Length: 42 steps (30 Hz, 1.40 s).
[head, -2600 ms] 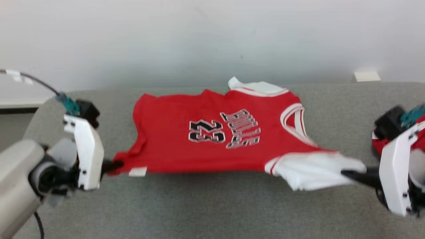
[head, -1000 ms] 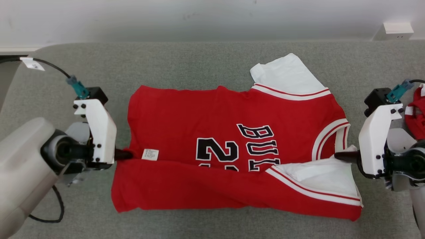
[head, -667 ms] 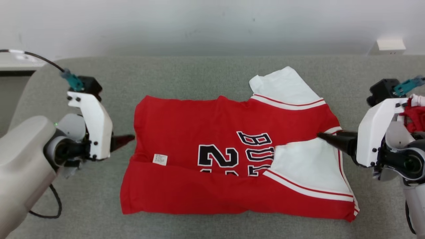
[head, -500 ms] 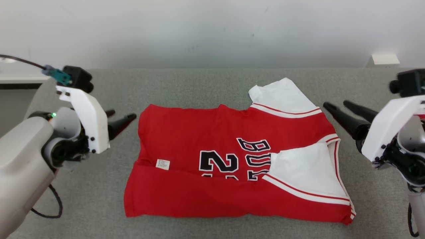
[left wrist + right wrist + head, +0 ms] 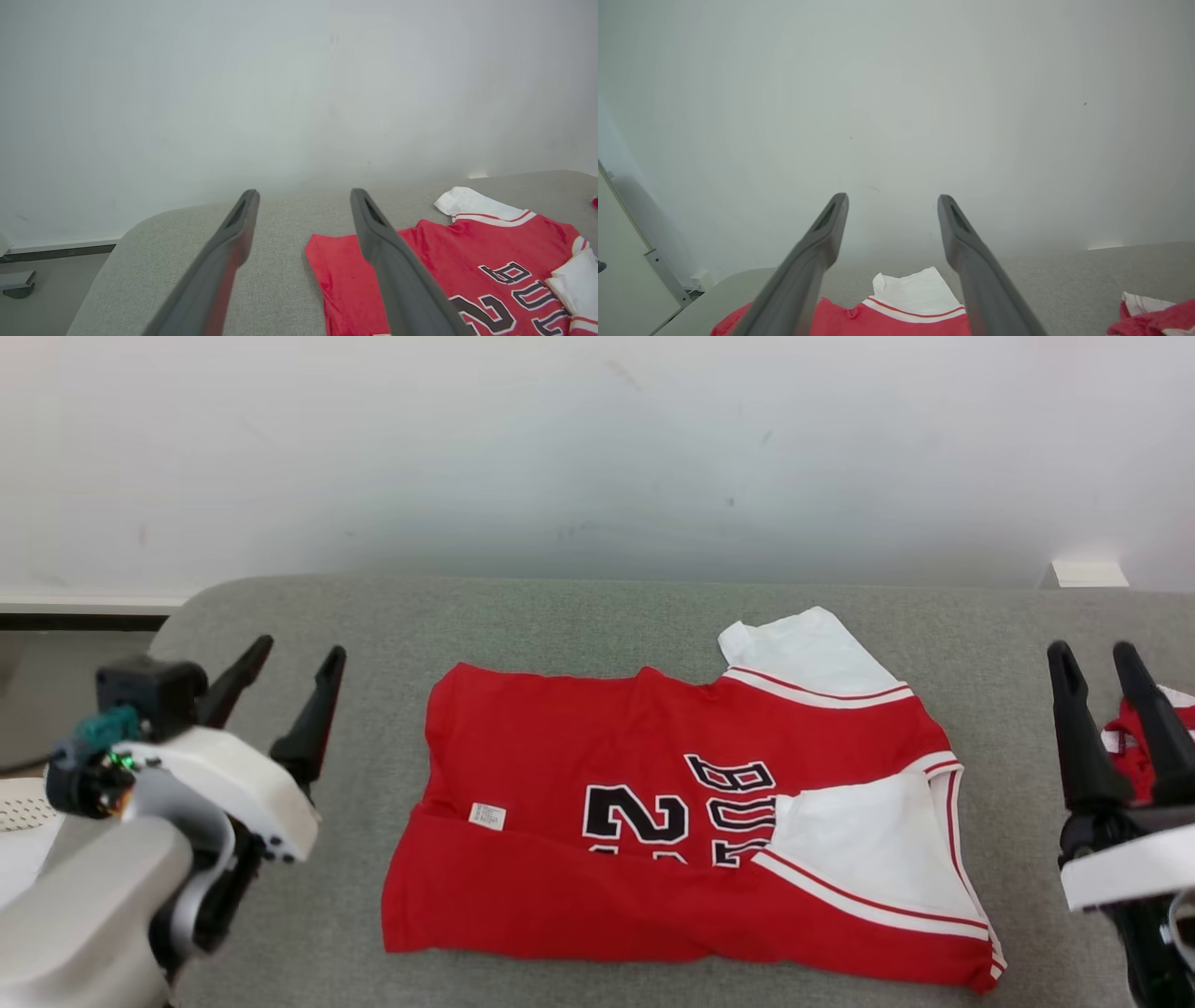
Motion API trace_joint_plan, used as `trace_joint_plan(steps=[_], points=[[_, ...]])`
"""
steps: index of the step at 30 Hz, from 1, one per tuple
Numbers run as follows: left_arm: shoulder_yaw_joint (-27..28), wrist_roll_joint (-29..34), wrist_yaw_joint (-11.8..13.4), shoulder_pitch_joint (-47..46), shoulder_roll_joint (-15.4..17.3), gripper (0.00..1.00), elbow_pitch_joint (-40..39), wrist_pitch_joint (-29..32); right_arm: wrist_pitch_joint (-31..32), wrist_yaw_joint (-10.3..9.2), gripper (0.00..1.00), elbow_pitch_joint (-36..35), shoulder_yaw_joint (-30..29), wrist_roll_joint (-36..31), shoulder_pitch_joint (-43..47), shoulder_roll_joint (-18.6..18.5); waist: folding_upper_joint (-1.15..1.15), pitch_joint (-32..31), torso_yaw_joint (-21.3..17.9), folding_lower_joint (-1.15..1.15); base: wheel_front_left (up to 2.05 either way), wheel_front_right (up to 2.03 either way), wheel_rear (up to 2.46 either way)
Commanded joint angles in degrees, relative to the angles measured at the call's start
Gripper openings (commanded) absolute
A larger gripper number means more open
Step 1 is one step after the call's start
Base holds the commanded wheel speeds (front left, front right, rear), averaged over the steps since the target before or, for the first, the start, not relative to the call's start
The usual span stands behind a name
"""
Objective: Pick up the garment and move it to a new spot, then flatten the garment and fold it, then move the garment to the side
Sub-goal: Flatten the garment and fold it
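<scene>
The red garment point(image 5: 672, 840) lies centred on the grey surface point(image 5: 560, 616), one fold in by my judgement, with my left gripper point(image 5: 301, 647) at its 9 o'clock and right gripper point(image 5: 1090, 649) at its 3 o'clock, both spread and empty; further folding and the sideways move remain.

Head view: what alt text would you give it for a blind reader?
A red basketball jersey with white sleeves and black lettering lies on a grey table, its near edge folded up over the number. The left claw and right claw stand open either side of it, touching nothing; a second red garment peeks in behind the right claw.
</scene>
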Motion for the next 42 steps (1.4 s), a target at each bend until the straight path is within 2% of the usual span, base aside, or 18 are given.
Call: trace_joint_plan(steps=[1,3,6,9,11,16,21,25,32,40,41,42], points=[[0.83,1.63,1.78,2.4,0.38,1.0,-2.08,-0.92,-1.44,-0.12,1.0,-1.17,-0.92,-0.52,2.31,0.73,0.0,-0.23,0.3,0.0,0.0,0.0,0.0],[2.63,3.45,4.63,5.36,0.69,1.0,-5.08,-1.43,-3.64,-0.12,1.0,-2.82,-2.14,-1.84,4.82,1.78,0.0,-0.22,0.44,0.0,0.0,0.0,0.0],[8.14,7.26,8.22,10.62,-0.1,1.0,-10.7,-1.43,-6.41,-0.12,1.0,-4.78,-2.94,-5.26,8.74,3.16,0.0,-0.01,0.5,0.0,0.0,0.0,0.0],[13.39,10.42,10.06,17.43,-1.64,1.0,-14.68,-1.43,-7.86,-0.12,1.0,-4.65,-3.62,-7.68,12.31,4.42,0.0,0.06,0.41,0.0,0.0,0.0,0.0],[16.54,12.04,10.32,21.7,-3.18,1.0,-16.14,-1.44,-8.23,-0.12,1.0,-3.81,-3.63,-8.87,14.28,4.83,0.0,0.21,0.25,0.0,0.0,0.0,0.0],[21.46,15.94,8.94,30.56,-7.36,1.0,-16.88,-1.45,-9.06,-0.12,1.0,0.0,-3.66,-10.6,17.07,5.46,0.0,0.82,-0.33,0.0,0.0,0.0,0.0],[22.21,18.85,5.9,34.81,-11.17,1.0,-14.26,-1.46,-8.49,-0.12,1.0,6.14,-3.33,-10.53,17.95,5.47,0.0,1.49,-0.39,0.0,0.0,0.0,0.0],[21.32,18.72,3.03,35.72,-13.44,1.0,-9.69,-1.42,-7.49,-0.12,1.0,11.4,-2.71,-9.47,17.25,5.75,0.0,2.03,-0.44,0.0,0.0,0.0,0.0],[18.99,17.94,0.98,32.86,-15.57,1.0,-2.26,1.27,-7.33,-0.12,1.0,19.21,0.09,-8.16,13.99,5.55,0.0,3.49,-1.07,0.0,0.0,0.0,0.0],[17.81,16.33,-1.07,30.48,-16.48,1.0,2.77,5.34,-3.68,-0.12,1.0,25.52,4.5,-5.89,11.03,5.55,0.0,4.33,-1.4,0.0,0.0,0.0,0.0],[17.82,16.03,-1.34,30.36,-16.6,1.0,3.29,5.72,-3.4,-0.12,0.98,25.92,5.28,-5.71,10.81,5.49,0.0,4.36,-1.43,0.0,0.0,0.0,0.0],[17.86,15.74,-1.66,30.33,-16.77,1.0,3.72,5.94,-3.12,-0.12,0.69,26.3,5.98,-5.36,10.65,5.48,0.0,4.36,-1.44,0.0,0.0,0.0,0.0]])
